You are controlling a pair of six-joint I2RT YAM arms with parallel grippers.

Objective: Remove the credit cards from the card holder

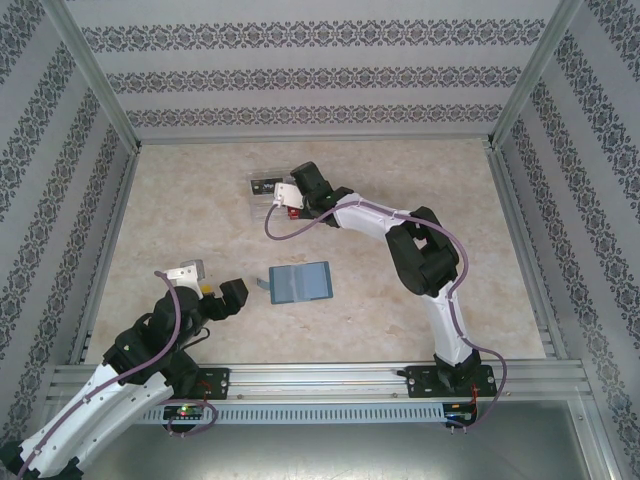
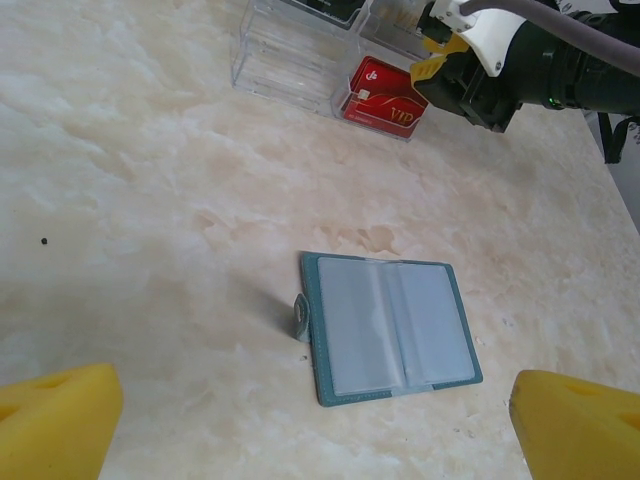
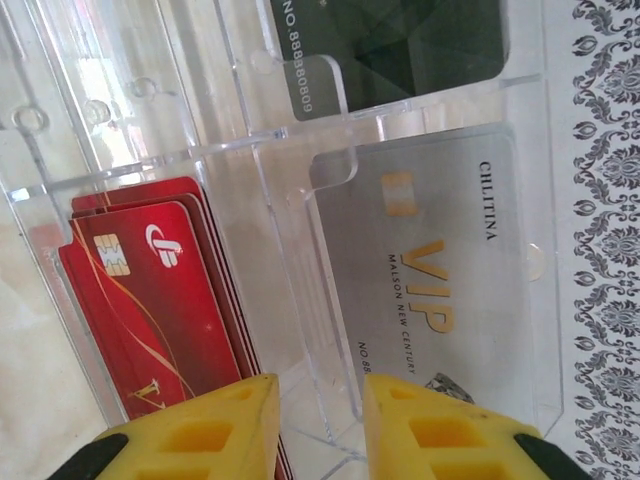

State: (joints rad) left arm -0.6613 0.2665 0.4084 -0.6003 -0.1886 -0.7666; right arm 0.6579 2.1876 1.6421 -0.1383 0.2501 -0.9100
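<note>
Lying open and flat on the tabletop (image 1: pixel 190 200), the card holder (image 1: pixel 300 283) sits near the middle, somewhat closer to the near edge than to the far one. In the left wrist view the card holder (image 2: pixel 390 325) shows a teal border around two pale grey-blue panels, with a small grey tab (image 2: pixel 299 318) jutting from its left edge. Whether cards sit in the panels cannot be told.

The left gripper (image 1: pixel 210 285) hangs just left of it, toward the near left corner, with its jaws spread wide. Its yellow pads (image 2: pixel 55 420) frame the holder from either side, with bare marbled surface between them.

Well apart, toward the far edge, stands a clear plastic tray (image 1: pixel 262 186). The right gripper (image 1: pixel 285 197) hovers over its near right end. Its jaws stand slightly apart, a narrow gap between the yellow pads (image 3: pixel 210 430) and nothing clamped there. Below them a tray divider (image 3: pixel 290 300) separates a stack of red cards (image 3: pixel 150 290) from a silver VIP card (image 3: pixel 440 270). A black card (image 3: pixel 400 50) lies in the compartment beyond.
</note>
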